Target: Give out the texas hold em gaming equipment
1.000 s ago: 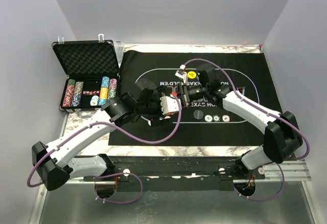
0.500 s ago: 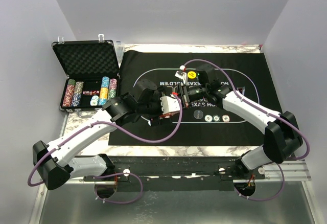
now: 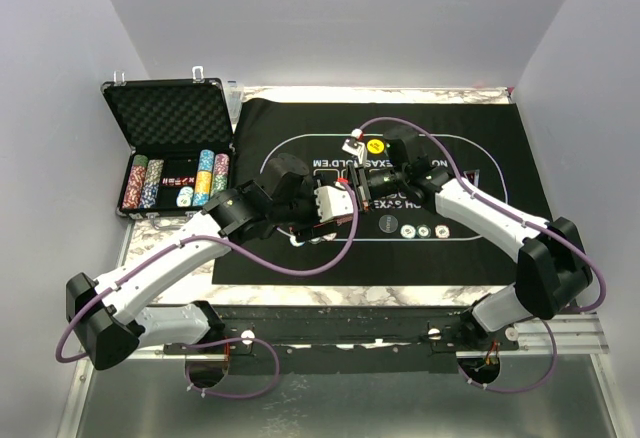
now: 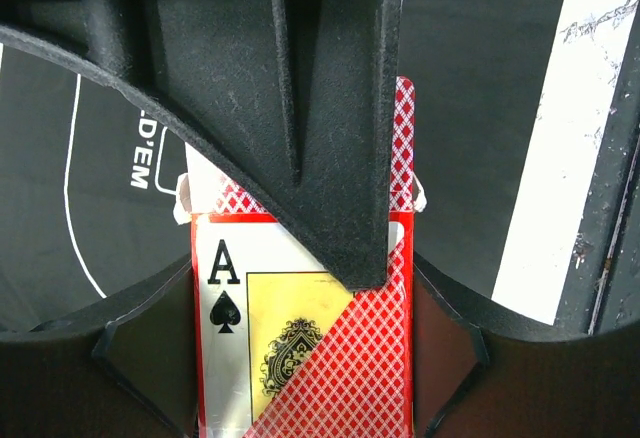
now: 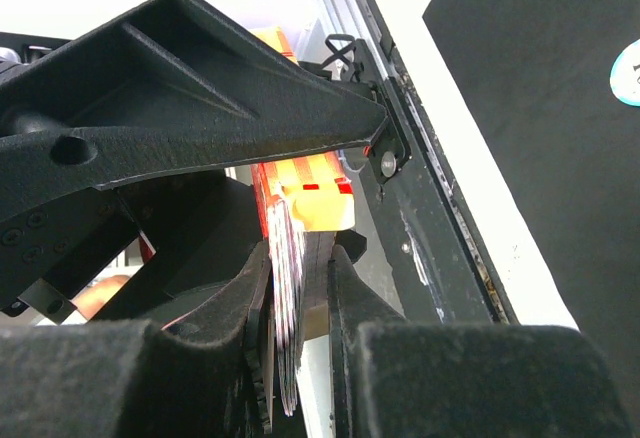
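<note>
The red-orange card box, with an ace of spades printed on it, sits between the fingers of my left gripper, which press on both its sides. From above, that left gripper and box hover over the middle of the black mat. My right gripper meets it from the right. It is shut on a stack of playing cards at the box's mouth. Three poker chips lie on the mat, and a yellow button disc lies farther back.
A black foam-lined case stands open at the left, with rows of chips in it. The felt mat covers most of the marble table. A black disc lies beside the three chips.
The left gripper's jaws have stayed closed on the sides of the card box. The left arm has shifted slightly. The right arm has stayed put.
</note>
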Robot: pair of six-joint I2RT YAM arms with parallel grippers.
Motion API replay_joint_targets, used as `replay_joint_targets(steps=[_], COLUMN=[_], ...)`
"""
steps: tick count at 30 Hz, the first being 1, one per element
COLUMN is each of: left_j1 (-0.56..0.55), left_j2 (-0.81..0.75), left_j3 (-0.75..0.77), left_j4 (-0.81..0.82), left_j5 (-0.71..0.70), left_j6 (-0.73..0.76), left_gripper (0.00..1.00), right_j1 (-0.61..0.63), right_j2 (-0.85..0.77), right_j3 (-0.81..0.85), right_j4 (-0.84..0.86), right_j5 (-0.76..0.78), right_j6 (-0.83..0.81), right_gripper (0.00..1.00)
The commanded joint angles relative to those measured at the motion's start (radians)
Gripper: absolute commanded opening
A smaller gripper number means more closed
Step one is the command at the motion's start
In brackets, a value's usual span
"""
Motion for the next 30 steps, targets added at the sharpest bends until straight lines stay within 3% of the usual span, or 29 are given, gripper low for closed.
replay_joint_targets(steps=[1,6,11,16,22,30], left_j1=[-0.007,-0.001,0.026,0.054,0.064,0.070], left_j2=[-0.010,-0.022,-0.054,-0.122,-0.169,-0.219], left_j3=[0.008,-0.010,-0.043,-0.100,-0.141,-0.180], left_j4=[0.003,0.003,0.034,0.116,0.130,0.135], left_j5=[0.033,0.057,0.095,0.119,0.119,0.113], left_j6=[-0.006,-0.057,-0.144,-0.194,-0.197,-0.161], left_gripper=[0.29,0.00,0.00,0.00,0.00,0.00], right_j1=[0.007,0.007,0.005,-0.015,-0.030,-0.030], right_j2=[-0.001,0.012,0.010,0.007,-0.002,0.047], right_j3=[0.001,0.011,0.019,0.033,0.071,0.122], right_j4=[0.073,0.092,0.090,0.053,-0.112,-0.123], right_j5=[-0.037,-0.051,-0.053,-0.049,-0.004,-0.078], right_j6=[0.032,0.050,0.050,0.021,-0.148,-0.165], right_gripper=[0.01,0.35,0.62,0.82,0.83,0.83])
